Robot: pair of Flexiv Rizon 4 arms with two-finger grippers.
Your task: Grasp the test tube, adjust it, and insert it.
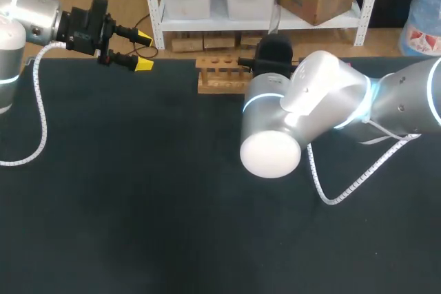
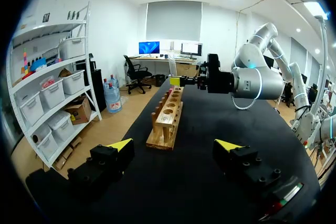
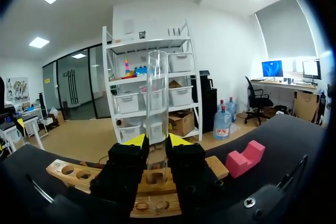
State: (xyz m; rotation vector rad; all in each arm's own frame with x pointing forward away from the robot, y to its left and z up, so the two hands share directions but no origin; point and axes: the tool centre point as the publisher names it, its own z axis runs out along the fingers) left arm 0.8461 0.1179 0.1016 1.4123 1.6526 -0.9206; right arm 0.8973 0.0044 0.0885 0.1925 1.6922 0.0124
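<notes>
Black cloth covers the table [image 1: 138, 204], and everything I'm working with sits along its far edge; my right arm [image 1: 331, 101] comes in from the right, its big silver elbow joint bulging toward the camera in the head view and hiding most of its own wrist; the forearm lies low and level, pointing at the far edge. My left arm [image 1: 34, 15] is tucked up in the far left corner, wrist level and aimed across the table toward the rack, well apart from it.

The wooden rack [image 1: 222, 74] stands at the far edge near the middle, a row of round holes along its top board; from the left wrist I see it lengthwise [image 2: 168, 116], ahead of the fingers.

The left gripper [image 1: 143, 51] has its yellow tips spread wide with nothing between them; the left wrist view confirms that gap [image 2: 174, 145].

The right gripper [image 3: 156, 140] is clamped on the test tube [image 3: 156, 103], one yellow tip pressed to each side; from the left wrist it shows over the rack's far end [image 2: 181, 81].

The tube is clear glass, upright, its open mouth well above the fingers; it stands right over the rack [image 3: 157, 182]; I cannot tell if its bottom has entered a hole.

A pink block [image 3: 245, 158] lies on the cloth just beside the rack's end.
</notes>
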